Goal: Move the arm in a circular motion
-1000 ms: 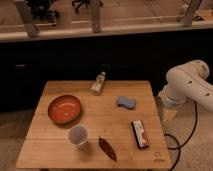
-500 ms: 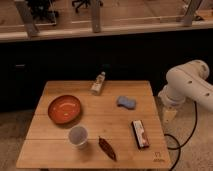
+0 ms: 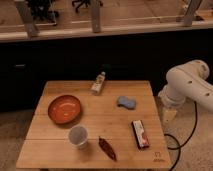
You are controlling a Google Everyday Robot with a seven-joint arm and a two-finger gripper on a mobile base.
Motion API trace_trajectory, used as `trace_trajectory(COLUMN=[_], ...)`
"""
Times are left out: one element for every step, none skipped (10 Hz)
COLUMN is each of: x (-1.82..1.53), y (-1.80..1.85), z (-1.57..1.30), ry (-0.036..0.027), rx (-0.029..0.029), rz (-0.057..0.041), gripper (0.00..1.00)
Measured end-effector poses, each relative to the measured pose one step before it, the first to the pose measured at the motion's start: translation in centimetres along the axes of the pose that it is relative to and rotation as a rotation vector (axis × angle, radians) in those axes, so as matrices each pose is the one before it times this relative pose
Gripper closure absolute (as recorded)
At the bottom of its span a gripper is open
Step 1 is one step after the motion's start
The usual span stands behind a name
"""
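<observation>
The white arm (image 3: 189,85) is seen bent just beside the desk (image 3: 107,120), at its right edge. The tool (image 3: 168,116) is pointed downward there; its opening cannot be told.

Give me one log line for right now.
arm: right of table | claw: pointing down beside table's right edge | nearest item: snack bar, not touched

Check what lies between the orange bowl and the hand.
In the camera view, the blue sponge sits roughly between the orange bowl and the hand, which hangs beside the table edge; otherwise bare wood.
</observation>
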Motion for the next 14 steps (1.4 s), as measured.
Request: trace_trajectory(x=[-0.127, -1.02, -1.621, -0.79, -0.292, -0.048, -0.127, -0.55, -1.612, -1.665, -0.526, -0.585, -0.196, -0.322], y=[-0.197, -0.638, -0.871, -0.411, -0.189, -0.053, 0.127, -0.146, -0.825, -0.782, -0.372, -0.225, 0.128, 0.318], z=[0.024, 0.113, 0.072, 0.062, 0.006, -0.018, -0.065, -0.011, 0.085, 0.03, 0.057, 0.032, 0.096, 0.077], ry=[0.00406, 0.00066, -0.00004, -0.00052, 0.00459, 0.00303, 0.00194, 0.0024, -0.00043, -0.00348, 0.00249, 0.00453, 0.00309, 0.00227], rx=[0.00223, 0.00246, 0.00363, 0.00385, -0.00051, -0.00112, 0.00126, 0.00113, 0.00246, 0.00054, 0.00011, -0.0021, -0.00384, -0.00391], rz=[-0.00582, -0.01486, -0.01791, -0.00939, -0.00873, -0.00866, -0.01084, -0.01231, -0.01386, -0.01416, -0.0077, -0.01541, -0.00713, -0.00189], gripper=[0.2, 0.2, 0.2, 0.2, 0.2, 0.2, 0.2, 0.2, 0.2, 0.2, 0.2, 0.2, 0.2, 0.2])
